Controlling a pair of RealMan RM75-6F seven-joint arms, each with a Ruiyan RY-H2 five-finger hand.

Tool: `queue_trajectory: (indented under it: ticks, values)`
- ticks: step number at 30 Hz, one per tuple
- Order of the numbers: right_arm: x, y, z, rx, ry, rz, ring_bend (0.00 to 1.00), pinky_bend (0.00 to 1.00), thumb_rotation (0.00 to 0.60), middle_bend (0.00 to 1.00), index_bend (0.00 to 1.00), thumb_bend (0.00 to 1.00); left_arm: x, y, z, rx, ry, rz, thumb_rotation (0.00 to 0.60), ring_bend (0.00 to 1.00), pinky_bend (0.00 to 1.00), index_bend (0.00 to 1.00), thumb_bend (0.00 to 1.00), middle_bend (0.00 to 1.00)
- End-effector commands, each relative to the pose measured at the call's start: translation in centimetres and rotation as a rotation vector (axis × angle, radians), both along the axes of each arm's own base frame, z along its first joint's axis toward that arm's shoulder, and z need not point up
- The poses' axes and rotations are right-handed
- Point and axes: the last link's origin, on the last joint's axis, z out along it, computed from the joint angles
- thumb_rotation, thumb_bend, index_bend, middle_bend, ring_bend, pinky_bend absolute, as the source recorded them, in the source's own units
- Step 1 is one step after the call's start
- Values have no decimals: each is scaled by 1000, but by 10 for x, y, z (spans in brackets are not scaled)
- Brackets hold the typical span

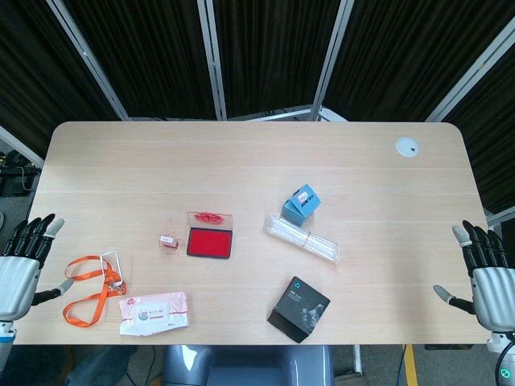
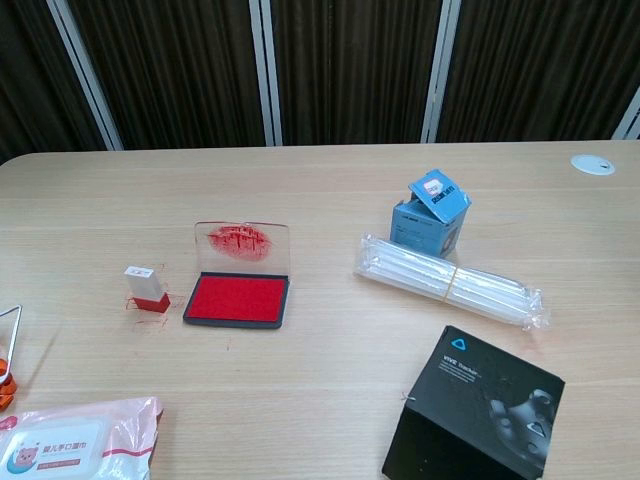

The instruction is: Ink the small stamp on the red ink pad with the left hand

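Observation:
The small stamp [image 1: 168, 240] [image 2: 146, 288], white on top with a red base, stands upright on the table just left of the red ink pad [image 1: 210, 242] [image 2: 237, 298]. The pad lies open, its clear lid [image 2: 242, 246] raised behind it and smeared with red ink. My left hand [image 1: 22, 265] hovers at the table's left edge, fingers spread and holding nothing, well left of the stamp. My right hand [image 1: 488, 273] is at the right edge, also spread and holding nothing. Neither hand shows in the chest view.
An orange lanyard [image 1: 88, 288] and a pack of wet wipes [image 1: 154, 311] lie front left between my left hand and the stamp. A blue box [image 1: 301, 203], a bag of clear tubes [image 1: 302, 238] and a black box [image 1: 298, 308] sit right of the pad.

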Motion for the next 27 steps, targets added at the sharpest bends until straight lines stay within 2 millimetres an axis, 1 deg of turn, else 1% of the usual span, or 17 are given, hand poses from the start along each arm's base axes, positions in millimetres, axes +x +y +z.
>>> queue_trajectory:
  ticks: [1,5,6,7,8,9,10,11,12,15,17,19,20,22,25,27]
  values:
    - [0,0,0,1,-1,0,0,0,600,0,0,0,0,0,0,0,0,0,600,0,0,0,0,0]
    - [0,0,0,2,-2,-2,0,0,600,0,0,0,-1,0,0,-3,4,4,600,0,0,0,0,0]
    - [0,0,0,3,-4,-3,0,0,600,0,0,0,-1,0,-1,-4,6,6,600,0,20,0,0,0]
    - [0,0,0,4,-8,-5,0,0,600,0,0,0,-2,1,-1,-7,13,8,600,0,80,0,0,0]
    - [0,0,0,5,-12,-8,0,0,600,0,0,0,-3,3,-3,-11,20,9,600,43,222,0,0,0]
    - [0,0,0,6,-14,-9,0,0,600,0,0,0,-2,5,-4,-10,29,5,600,136,396,0,3,0]
    - [-1,0,0,7,-15,-11,0,0,600,0,0,0,-1,9,-5,-8,31,-2,600,212,503,0,13,0]
    - [-1,0,0,8,-18,-14,0,0,600,0,0,0,0,15,-10,-14,24,-12,600,335,604,0,36,0]
    - [-1,-1,0,10,-20,-17,0,0,600,0,0,0,2,20,-15,-27,11,-14,600,414,658,0,73,0]
    - [-4,-3,-2,20,-18,-34,0,0,600,0,0,0,6,45,-37,-85,-23,0,600,533,713,0,156,0]
    - [-8,-6,-3,26,-14,-49,0,0,600,0,0,0,12,60,-52,-130,-46,4,600,581,726,0,180,0]
    - [-11,-8,-3,30,-12,-65,0,0,600,0,0,0,19,76,-69,-190,-58,5,600,607,734,0,191,0]
    - [-13,-10,-4,31,-8,-75,0,0,600,0,0,0,23,86,-78,-223,-46,5,600,623,736,0,194,0]
    - [-17,-13,-4,30,-3,-88,0,0,600,0,0,0,29,101,-91,-258,-22,-6,600,650,739,5,195,0]
    - [-20,-15,-5,27,6,-106,0,0,600,0,0,0,36,117,-106,-290,4,-28,600,676,740,41,194,0]
    - [-23,-16,-4,23,11,-118,0,0,600,0,0,0,38,126,-115,-315,6,-34,600,683,740,88,194,0]
